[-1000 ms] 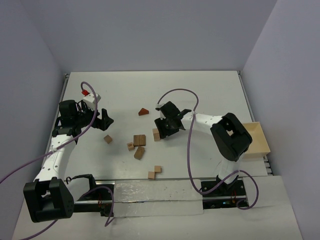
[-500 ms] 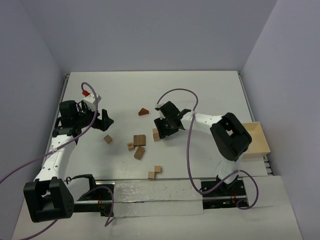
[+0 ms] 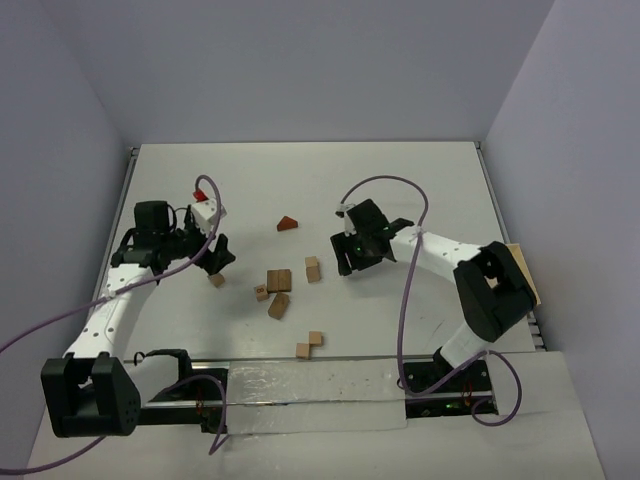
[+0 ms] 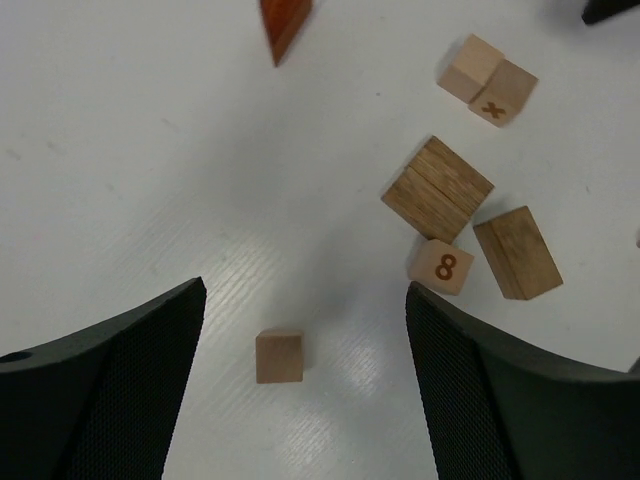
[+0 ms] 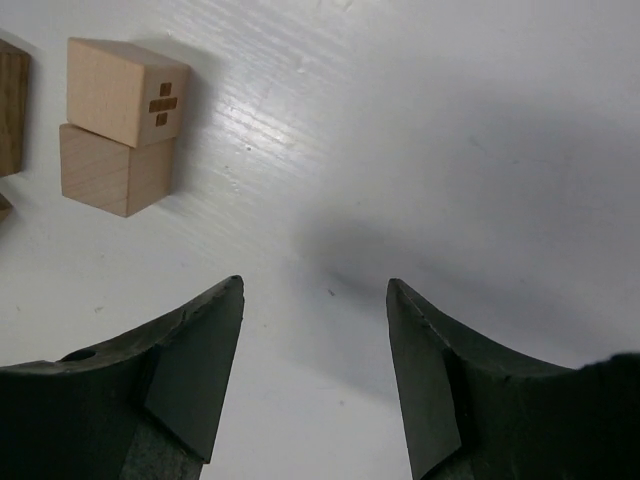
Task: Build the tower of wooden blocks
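Observation:
No wood block tower shows in any view; the blocks lie loose on the white table. A small tan cube (image 4: pixel 279 357) (image 3: pixel 216 279) sits well below the spread fingers of my left gripper (image 4: pixel 305 290) (image 3: pixel 216 258), which is open and not touching it. My right gripper (image 5: pixel 315 290) (image 3: pixel 343 262) is open over bare table, just right of two pale cubes (image 5: pixel 115 125) (image 3: pixel 313 268) that touch each other. One of them bears a division mark.
A reddish-brown wedge (image 3: pixel 288 223) lies farther back. A dark square block (image 3: pixel 279 279), a cube marked 8 (image 4: pixel 440 266) and a brown brick (image 3: pixel 279 305) cluster mid-table. Two more cubes (image 3: pixel 309 344) lie near the front. A pale wooden tray (image 3: pixel 527 280) peeks from behind the right arm.
My left gripper swung right and came over the small tan cube, its fingers narrowing a little. My right gripper drew back to the right, away from the two pale cubes.

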{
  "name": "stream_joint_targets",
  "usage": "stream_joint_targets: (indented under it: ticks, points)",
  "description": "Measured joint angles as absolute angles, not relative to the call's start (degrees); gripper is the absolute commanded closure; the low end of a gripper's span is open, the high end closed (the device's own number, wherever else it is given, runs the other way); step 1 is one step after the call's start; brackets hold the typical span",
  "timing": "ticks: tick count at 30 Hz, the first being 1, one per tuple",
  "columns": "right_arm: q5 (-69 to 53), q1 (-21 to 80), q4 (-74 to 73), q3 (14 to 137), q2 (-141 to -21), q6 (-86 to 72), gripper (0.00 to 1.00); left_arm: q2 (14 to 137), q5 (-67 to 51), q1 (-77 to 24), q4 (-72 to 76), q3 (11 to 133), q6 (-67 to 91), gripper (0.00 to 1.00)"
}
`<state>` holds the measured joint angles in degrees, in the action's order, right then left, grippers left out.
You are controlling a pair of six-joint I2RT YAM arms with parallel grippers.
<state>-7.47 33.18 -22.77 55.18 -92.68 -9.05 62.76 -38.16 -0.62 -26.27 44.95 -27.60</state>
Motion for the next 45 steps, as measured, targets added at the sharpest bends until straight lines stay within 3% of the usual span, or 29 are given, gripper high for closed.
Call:
stream_joint_targets:
  ticks: [6,22,45]
  points:
    - [-12.47,25.94,-23.06,55.02,-88.15,-8.17,0.0,67.41,-37.56,-7.89,-29.38,47.2,-34.88,0.06]
    - [-21.89,17.19,-23.23,54.68,-81.41,-6.53,0.0,92.38,-39.63,-21.69,-33.78,61.01,-54.01,0.05]
    - [-24.73,15.81,-23.62,54.08,-81.68,-6.55,0.0,94.52,-31.56,-27.06,-31.53,53.51,-60.17,0.07]
